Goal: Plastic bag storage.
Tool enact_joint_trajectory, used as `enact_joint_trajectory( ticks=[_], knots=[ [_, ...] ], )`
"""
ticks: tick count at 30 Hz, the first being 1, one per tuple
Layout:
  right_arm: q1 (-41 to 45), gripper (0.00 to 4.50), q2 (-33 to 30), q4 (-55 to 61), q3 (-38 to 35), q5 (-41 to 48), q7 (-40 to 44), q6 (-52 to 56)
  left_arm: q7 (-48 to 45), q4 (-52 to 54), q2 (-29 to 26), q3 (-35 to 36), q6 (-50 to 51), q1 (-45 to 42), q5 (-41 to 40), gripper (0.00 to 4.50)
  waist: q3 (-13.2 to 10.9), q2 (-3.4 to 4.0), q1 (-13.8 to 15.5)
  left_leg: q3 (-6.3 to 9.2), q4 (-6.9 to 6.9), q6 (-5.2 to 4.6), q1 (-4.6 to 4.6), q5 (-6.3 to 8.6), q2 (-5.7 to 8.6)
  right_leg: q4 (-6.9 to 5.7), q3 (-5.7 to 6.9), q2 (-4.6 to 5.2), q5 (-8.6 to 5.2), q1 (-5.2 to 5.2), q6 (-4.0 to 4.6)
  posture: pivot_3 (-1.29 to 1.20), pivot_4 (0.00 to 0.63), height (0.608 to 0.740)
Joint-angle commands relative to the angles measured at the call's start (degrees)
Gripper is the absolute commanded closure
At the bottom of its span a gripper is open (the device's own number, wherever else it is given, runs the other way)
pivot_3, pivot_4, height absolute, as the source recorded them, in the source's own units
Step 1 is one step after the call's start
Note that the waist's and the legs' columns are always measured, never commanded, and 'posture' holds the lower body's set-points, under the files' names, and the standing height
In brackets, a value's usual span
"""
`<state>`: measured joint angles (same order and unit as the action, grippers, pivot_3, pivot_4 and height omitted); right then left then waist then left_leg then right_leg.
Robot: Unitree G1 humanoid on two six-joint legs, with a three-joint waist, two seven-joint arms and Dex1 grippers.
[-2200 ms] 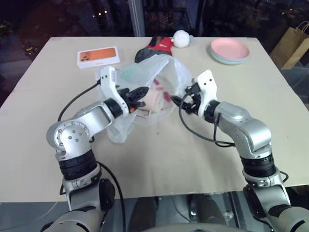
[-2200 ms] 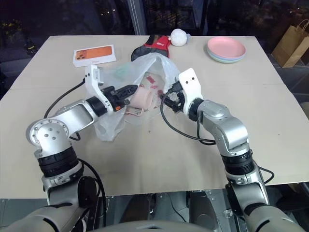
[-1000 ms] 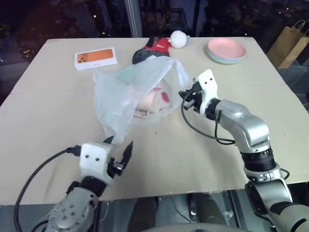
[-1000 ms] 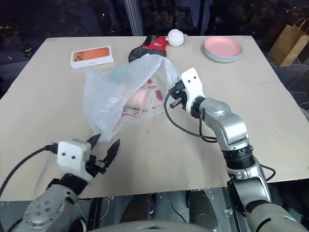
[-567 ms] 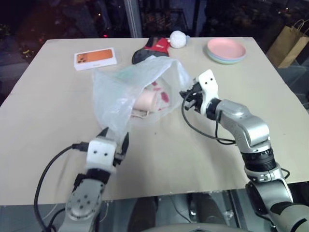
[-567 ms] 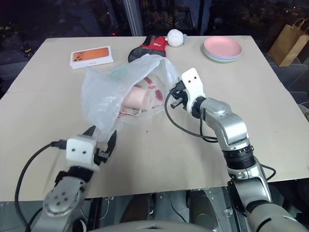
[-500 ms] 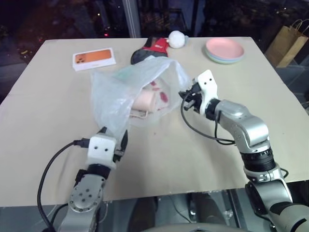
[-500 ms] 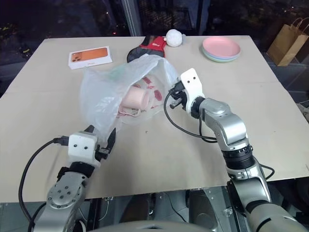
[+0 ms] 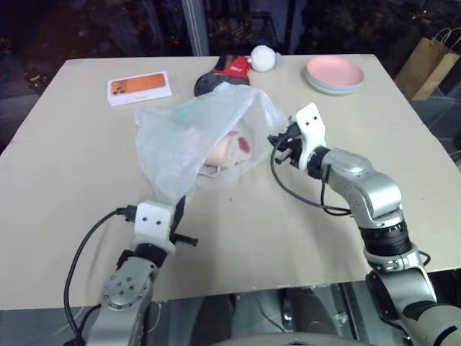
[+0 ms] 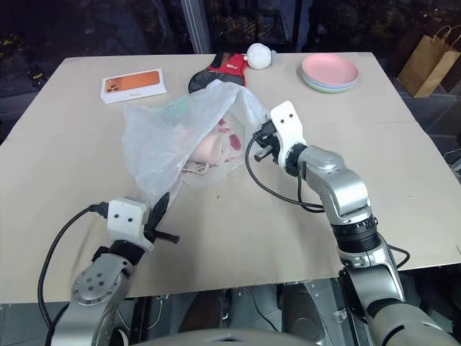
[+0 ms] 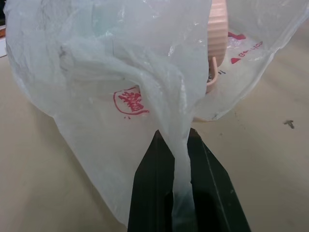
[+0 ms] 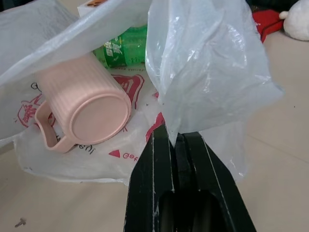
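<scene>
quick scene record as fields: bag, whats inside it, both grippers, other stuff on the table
bag: plastic bag, translucent white with red print, lifted open over the table
inside: pink mug lying on its side; green bottle behind it
left gripper: shut on a twisted strand of the bag, at its near edge
right gripper: shut on the bag's right-side edge
other items: orange phone box, pink plates, red and black item, white plush ball
off table: brown paper bag
</scene>
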<state>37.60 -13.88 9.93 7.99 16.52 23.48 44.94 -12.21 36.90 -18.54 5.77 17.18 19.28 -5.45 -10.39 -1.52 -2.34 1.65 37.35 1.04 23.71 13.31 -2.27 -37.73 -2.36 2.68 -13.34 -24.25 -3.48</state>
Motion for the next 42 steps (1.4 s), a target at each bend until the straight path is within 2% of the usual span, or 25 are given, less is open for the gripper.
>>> enact_joint_trajectory(
  ticks=[1,4,7,9,11,14,17,20,25,28,30,33,36,37,38,40,41,42],
  knots=[
    [0.54,4.5,0.28,2.05,-1.69,0.52,-0.08,-1.17,-0.54,1.79,-0.32,2.53,-0.29,-1.05,-1.12,4.45,0.0,0.0,0.0,0.0,0.0,0.0,0.0,0.0,0.0,0.0,0.0,0.0,0.0,0.0,0.0,0.0,0.15,0.74],
    [1.66,4.5,1.05,1.45,-3.88,2.65,0.28,-0.57,0.13,3.41,-0.16,6.72,3.76,-7.86,-6.32,4.45,-0.01,0.0,0.33,0.0,0.01,0.0,-0.01,0.0,0.0,-0.01,0.0,0.0,0.0,0.01,0.0,0.0,0.15,0.74],
    [4.08,4.5,2.39,1.7,-8.76,9.54,2.98,1.58,-2.29,6.46,-0.79,8.31,9.74,-13.3,-15.12,4.45,0.0,0.0,0.31,0.16,0.1,0.0,0.03,-0.01,0.0,-0.11,0.16,-0.02,0.01,0.02,0.0,0.0,0.15,0.74],
    [7.02,4.5,3.37,1.37,-14.43,17.43,4.33,5.16,-2.5,7.79,-1.97,10.85,16.81,-20.24,-26.54,4.45,-0.01,-0.01,0.24,0.1,0.11,0.0,0.0,0.0,0.0,-0.09,0.08,-0.01,0.02,0.09,-0.01,0.0,0.15,0.74],
    [11.28,4.5,3.92,-0.8,-21.57,26.58,4.3,8.92,0.04,6.48,-4.78,14.38,23.64,-31.34,-42.45,4.45,-0.09,-0.06,0.55,0.2,0.16,0.0,0.05,-0.01,0.0,-0.12,0.19,0.0,0.02,0.09,-0.01,0.0,0.15,0.74],
    [19.67,4.5,3.96,-7.73,-31.33,38.68,0.59,12.77,7.45,-1.0,-9.02,18.31,28.4,-47.67,-63.7,4.45,-0.1,-0.06,0.55,0.48,0.35,-0.01,0.09,-0.01,-0.02,-0.18,0.49,-0.03,0.02,0.21,0.0,0.0,0.15,0.74],
    [27.63,4.5,3.93,-15.86,-39.17,49.63,-4.85,13.8,13.62,-9.59,-11.95,20.27,28.4,-59.69,-76.43,4.45,-0.09,-0.02,0.24,0.43,0.33,-0.01,0.0,0.0,0.01,0.0,0.49,0.0,0.02,0.42,0.0,0.0,0.15,0.74],
    [33.37,4.5,3.25,-22.3,-43.26,54.75,-9.31,11.65,16.92,-17.03,-13.1,21.63,25.94,-67.93,-80.36,4.45,-0.15,0.0,0.22,0.44,0.24,-0.02,0.13,0.0,0.01,0.08,0.51,0.0,0.01,0.3,0.01,0.0,0.15,0.74],
    [40.62,4.5,0.71,-30.14,-46.54,56.09,-11.47,5.05,17.13,-28.41,-13.07,23.05,21.1,-78.78,-79.06,4.45,-0.2,0.08,0.25,0.35,-0.12,-0.01,0.21,0.0,0.01,0.17,0.5,0.0,-0.01,0.17,0.03,0.0,0.15,0.74],
    [37.89,4.5,-3.64,-29.76,-40.86,48.39,-6.79,3.36,14.52,-31.94,-13.63,20.9,20.5,-77.75,-73.17,4.45,-0.2,0.1,0.21,0.32,-0.15,0.01,0.43,-0.01,0.02,0.23,0.5,0.02,-0.01,0.0,0.03,0.0,0.15,0.74],
    [36.02,4.5,-4.61,-30.36,-38.96,45.67,-7.17,2.21,13.85,-32.07,-13.13,19.77,20.37,-75.41,-70.11,4.45,-0.19,0.1,0.21,0.3,-0.2,0.11,0.44,-0.07,0.02,0.33,0.49,0.02,-0.01,0.01,0.03,0.0,0.15,0.74],
    [34.93,3.62,-4.96,-30.18,-39.04,45.24,-7.17,1.0,13.64,-32.53,-11.35,20.31,19.39,-74.8,-69.23,4.5,-0.21,0.11,0.15,0.28,-0.19,0.18,0.46,-0.12,0.02,0.33,0.47,0.03,0.0,-0.03,0.03,0.0,0.15,0.74],
    [33.76,2.26,-7.06,-27.47,-39.79,46.78,-4.72,1.63,12.85,-32.82,-10.79,19.8,18.88,-75.72,-67.53,4.5,-0.22,0.12,0.16,0.28,-0.03,0.11,0.86,-0.08,0.02,0.16,0.44,0.03,0.0,-0.53,0.03,0.0,0.15,0.74],
    [33.58,1.75,-7.61,-27.18,-39.92,46.99,-4.37,1.89,12.5,-32.77,-10.91,19.59,19.04,-75.81,-67.18,3.91,-0.22,0.12,0.18,0.29,0.02,0.24,1.02,-0.15,0.02,-0.04,0.44,0.03,0.0,-0.7,0.03,0.0,0.15,0.74],
    [32.35,1.28,-9.09,-26.2,-39.4,47.17,-2.92,3.48,12.31,-32.69,-11.45,19.57,19.85,-75.13,-67.01,3.6,-0.22,0.13,0.24,0.28,0.01,0.24,1.01,-0.16,0.02,-0.11,0.44,0.03,0.0,-0.7,0.03,0.0,0.15,0.74],
    [25.78,0.24,-15.07,-21.92,-35.99,47.72,4.12,10.68,10.95,-31.45,-13.6,20.56,24.01,-71.13,-69.86,2.64,-0.22,0.13,0.47,0.28,0.0,0.24,1.03,-0.16,0.02,-0.07,0.44,0.03,0.0,-0.67,0.03,0.0,0.15,0.74],
    [21.14,0.11,-18.66,-18.62,-33.52,47.69,8.36,14.19,9.15,-30.07,-15.44,21.35,26.87,-67.64,-71.89,2.43,-0.18,0.14,0.55,0.28,-0.01,0.24,1.03,-0.15,0.02,0.0,0.45,0.04,0.0,-0.64,0.03,0.0,0.15,0.74],
    [16.99,0.11,-21.48,-15.84,-31.77,48.31,11.67,17.16,8.0,-29.03,-17.23,22.31,29.5,-64.02,-73.91,2.43,-0.15,0.15,0.51,0.27,-0.05,0.23,0.99,-0.15,0.02,0.13,0.45,0.06,0.0,-0.55,0.03,0.0,0.15,0.74]
  ],
)
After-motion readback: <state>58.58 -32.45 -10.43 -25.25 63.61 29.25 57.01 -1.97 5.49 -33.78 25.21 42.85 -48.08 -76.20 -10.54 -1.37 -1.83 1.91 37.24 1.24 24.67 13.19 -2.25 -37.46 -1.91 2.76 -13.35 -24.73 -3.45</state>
